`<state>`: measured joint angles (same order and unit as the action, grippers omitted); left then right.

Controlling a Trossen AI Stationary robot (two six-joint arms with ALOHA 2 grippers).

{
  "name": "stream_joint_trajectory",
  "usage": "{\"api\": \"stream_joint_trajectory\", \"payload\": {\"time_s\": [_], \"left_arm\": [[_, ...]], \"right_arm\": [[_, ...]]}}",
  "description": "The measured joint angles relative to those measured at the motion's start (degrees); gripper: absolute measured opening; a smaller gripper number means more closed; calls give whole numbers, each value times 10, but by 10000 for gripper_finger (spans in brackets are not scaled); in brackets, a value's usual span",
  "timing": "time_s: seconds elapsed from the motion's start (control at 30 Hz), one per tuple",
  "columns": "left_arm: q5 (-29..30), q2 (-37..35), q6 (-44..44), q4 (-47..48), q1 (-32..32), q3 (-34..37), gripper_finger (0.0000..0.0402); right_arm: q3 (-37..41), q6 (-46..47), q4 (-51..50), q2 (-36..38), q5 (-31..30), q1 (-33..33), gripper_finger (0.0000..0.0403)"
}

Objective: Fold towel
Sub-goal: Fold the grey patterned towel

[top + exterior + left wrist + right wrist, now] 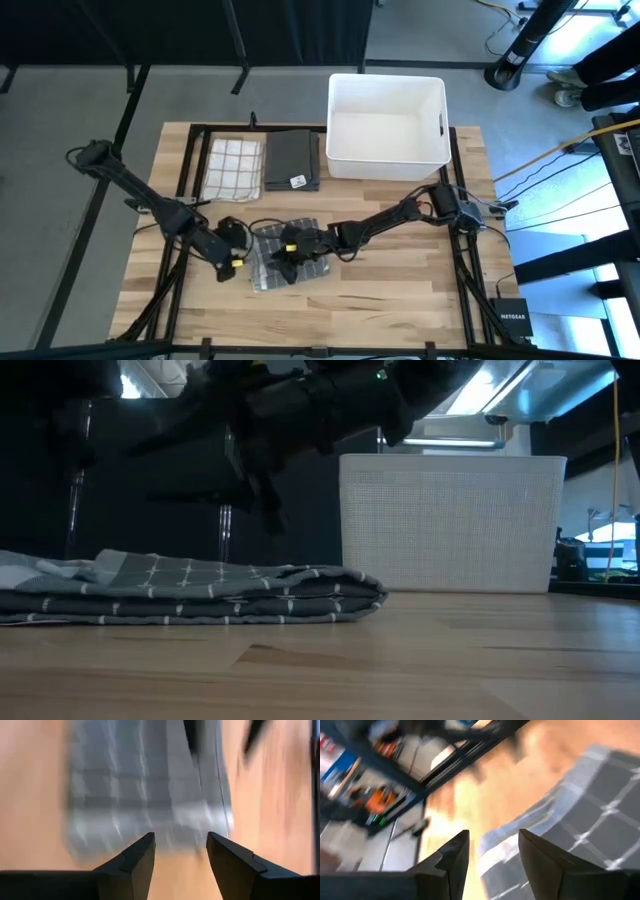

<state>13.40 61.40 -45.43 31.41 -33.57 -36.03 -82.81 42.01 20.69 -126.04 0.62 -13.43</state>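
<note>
Wooden table (400,280): we count one grey checked towel (268,262), folded, near the middle, left of centre. Left gripper (238,262) sits at its left side; right gripper (290,248) is over its middle. At the back: white checked cloth (233,167), dark folded cloth (292,160) just beside it, white bin (387,124) further right.
</note>
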Motion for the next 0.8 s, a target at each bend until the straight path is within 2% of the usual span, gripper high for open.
{"api": "stream_joint_trajectory", "payload": {"time_s": [0.07, 0.13, 0.23, 0.33, 0.4, 0.5, 0.63, 0.8], "left_arm": [[101, -12, 35, -42, -8, 8, 172], [180, -11, 62, -84, -13, 31, 172], [221, 8, 91, -137, 6, 66, 172], [225, 35, 92, -157, 32, 98, 172], [224, 54, 72, -156, 48, 114, 172], [201, 81, 46, -153, 64, 128, 172], [127, 103, 21, -155, 71, 137, 172], [91, 104, -23, -165, 70, 138, 172]], "right_arm": [[0, -31, -8, 1, 21, -1, 172], [0, -64, -32, 1, 18, -9, 172], [0, -98, -80, 1, -42, -23, 172], [0, -122, -119, 1, -125, -37, 172], [0, -127, -143, 1, -159, -44, 172], [0, -128, -163, 1, -167, -47, 172], [0, -126, -210, 1, -165, -47, 172], [0, -127, -274, 1, -157, -47, 172]]}}
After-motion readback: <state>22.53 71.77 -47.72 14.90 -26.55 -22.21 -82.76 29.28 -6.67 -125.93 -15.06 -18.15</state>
